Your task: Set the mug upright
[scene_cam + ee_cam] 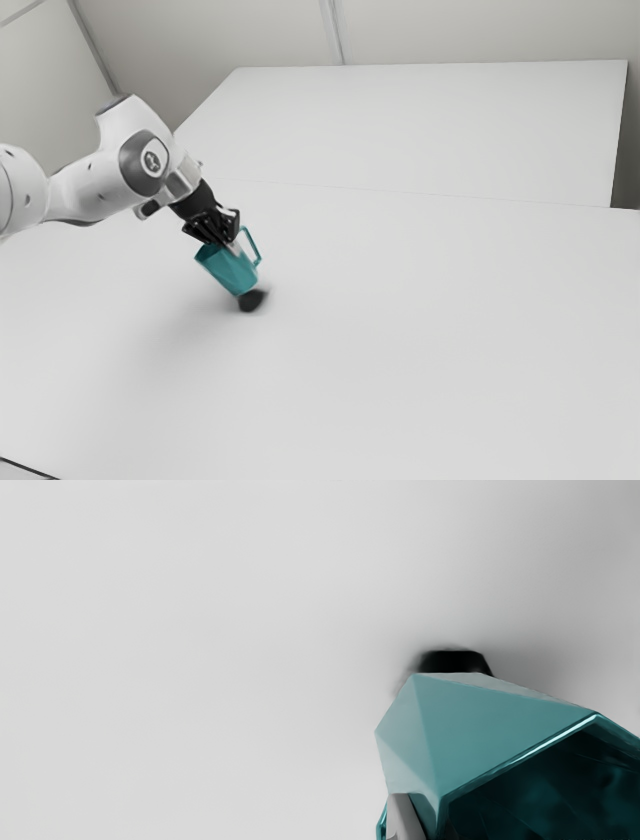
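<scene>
The teal mug (pixel 228 269) is tilted over the white table (pixel 420 330), well in from the table edge that crosses the exterior view's lower left corner. Its mouth leans up toward the gripper (pixel 234 243), its base slants down toward the exterior view's right, beside a dark patch (pixel 251 300), and its handle (pixel 252 245) is on that same side. The gripper is at the mug's mouth end, clenched on the mug.

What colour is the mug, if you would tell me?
The mug is teal, clearest in the wrist view.
</scene>
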`<action>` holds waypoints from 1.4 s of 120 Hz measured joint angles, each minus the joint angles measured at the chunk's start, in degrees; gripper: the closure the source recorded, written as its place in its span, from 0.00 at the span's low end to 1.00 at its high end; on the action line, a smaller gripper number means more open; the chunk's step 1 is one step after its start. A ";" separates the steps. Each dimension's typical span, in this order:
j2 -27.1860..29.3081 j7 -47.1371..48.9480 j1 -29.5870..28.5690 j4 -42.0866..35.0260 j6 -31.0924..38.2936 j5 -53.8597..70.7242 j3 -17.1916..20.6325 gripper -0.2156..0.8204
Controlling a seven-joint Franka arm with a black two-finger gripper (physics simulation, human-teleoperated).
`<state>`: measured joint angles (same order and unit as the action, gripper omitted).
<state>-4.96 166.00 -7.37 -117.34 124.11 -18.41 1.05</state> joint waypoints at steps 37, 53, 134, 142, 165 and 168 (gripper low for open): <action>6.26 0.00 1.43 -9.10 4.58 12.03 2.62 0.97; 8.26 0.00 1.58 -12.52 5.19 12.91 3.13 0.97; 6.47 0.00 0.37 -14.28 7.47 23.04 4.67 0.97; 6.27 0.00 0.36 -14.30 7.64 23.11 4.66 0.97; 6.74 0.01 0.32 -14.26 7.62 23.26 4.71 0.66; 6.86 0.01 0.35 -14.26 7.58 23.27 4.69 0.61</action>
<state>1.91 166.00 -7.02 -131.59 131.68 4.86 5.74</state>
